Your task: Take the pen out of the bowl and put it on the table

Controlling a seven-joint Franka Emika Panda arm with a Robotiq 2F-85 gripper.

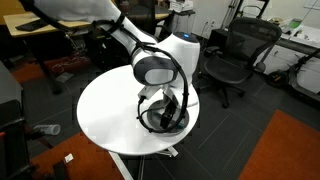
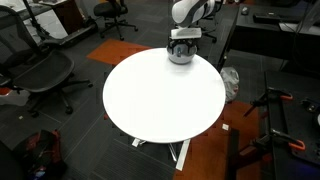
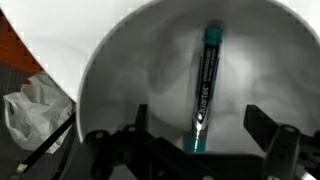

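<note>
Nearest us, our gripper (image 3: 198, 118) hangs spread wide, low over the bowl (image 3: 110, 80), jaws either side of the pen (image 3: 206, 80) lying on the bowl's floor. We judge this sets up a pinch across it, then the lift to the surface (image 2: 150, 100).

A white plastic bag (image 3: 30, 105) lies left of the pincer (image 3: 200, 140) in the wrist view — a black office chair (image 1: 235, 55) stands well apart.
</note>
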